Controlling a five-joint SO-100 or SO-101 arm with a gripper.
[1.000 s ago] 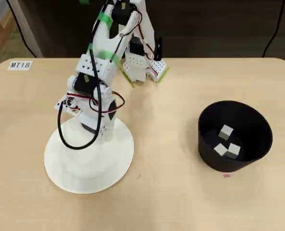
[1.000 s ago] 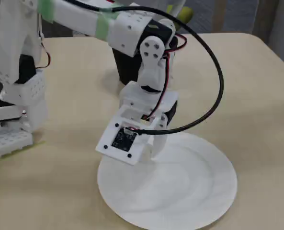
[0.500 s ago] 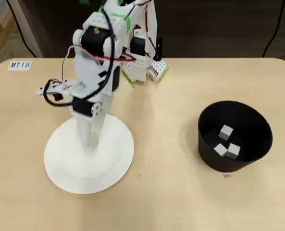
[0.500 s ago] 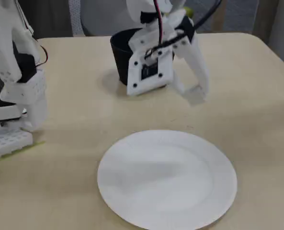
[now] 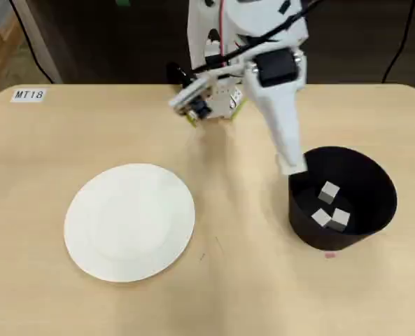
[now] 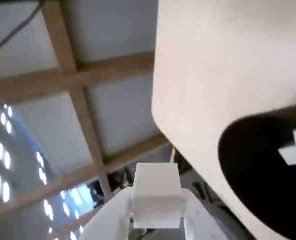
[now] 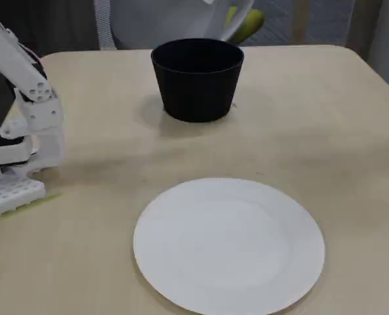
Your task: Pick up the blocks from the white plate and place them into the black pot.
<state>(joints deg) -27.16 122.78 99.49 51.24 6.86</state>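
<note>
One white block [image 6: 156,194] is held clamped between the jaws of the gripper [image 5: 291,166], which has been swung from the white plate [image 5: 129,221], now left bare, to the near rim of the black pot [image 5: 347,231]. Three blocks [image 5: 330,205] already lie inside, so release of the last seems due.

Only one piece of writing can be read here: a small white label [image 5: 29,94] stuck flat on the tabletop [image 5: 214,294], near its far left corner in the overhead view. It carries dark capital characters that read "MT18", printed in a single line. The label sits well apart from everything else on the tabletop. The wrist view and the fixed view show no writing that can be read, and no other letters, numbers, brand marks or signs are legible anywhere else in the overhead view.
</note>
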